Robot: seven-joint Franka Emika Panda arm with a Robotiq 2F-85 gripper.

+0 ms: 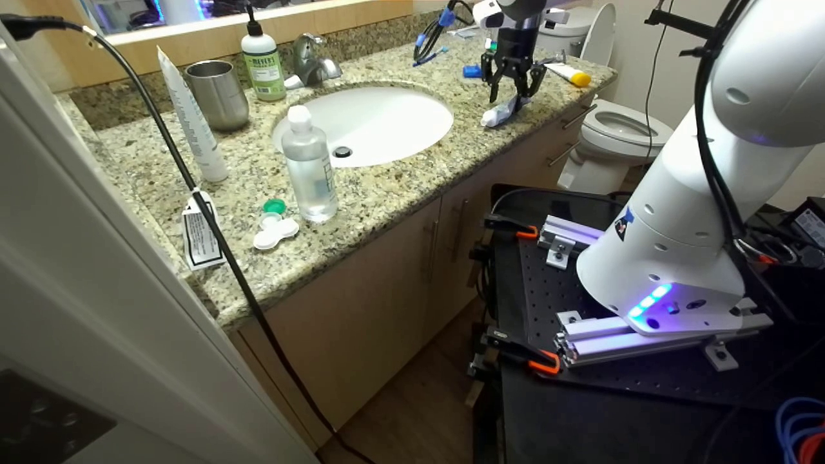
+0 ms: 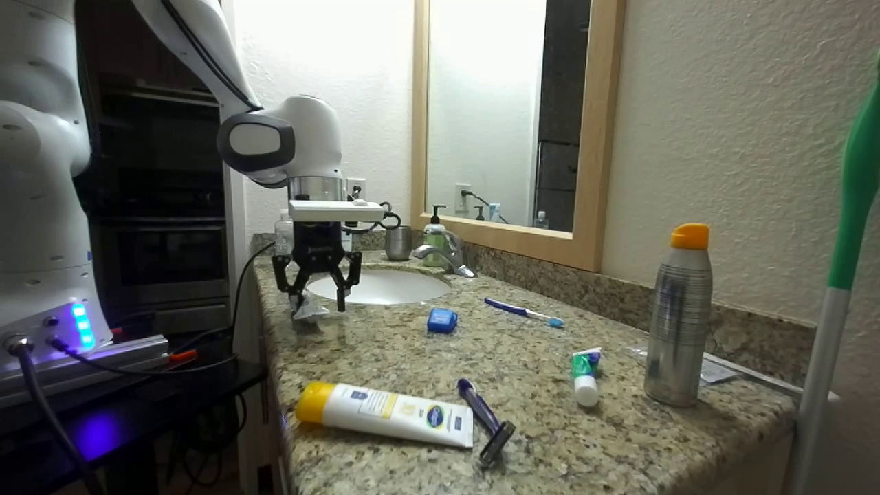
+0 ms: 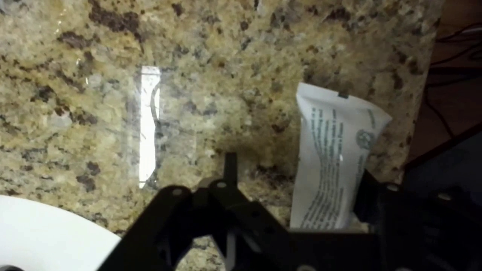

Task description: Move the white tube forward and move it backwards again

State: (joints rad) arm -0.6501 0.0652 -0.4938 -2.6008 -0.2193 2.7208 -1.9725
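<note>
The white tube lies on the granite counter near its front edge, to the right of the sink in an exterior view. It is slim and crumpled, with small grey-green print in the wrist view; its near end is hidden behind the gripper. It also shows in an exterior view, partly hidden by a finger. My gripper points down over the tube, also seen in an exterior view. In the wrist view the gripper is open around the tube. One finger is at the tube's edge; a gap separates the other.
The sink lies beside the gripper, with a faucet behind. A water bottle and a teal-printed flat tube stand farther off. A blue box, toothbrush, yellow-capped tube, razor and can are also on the counter.
</note>
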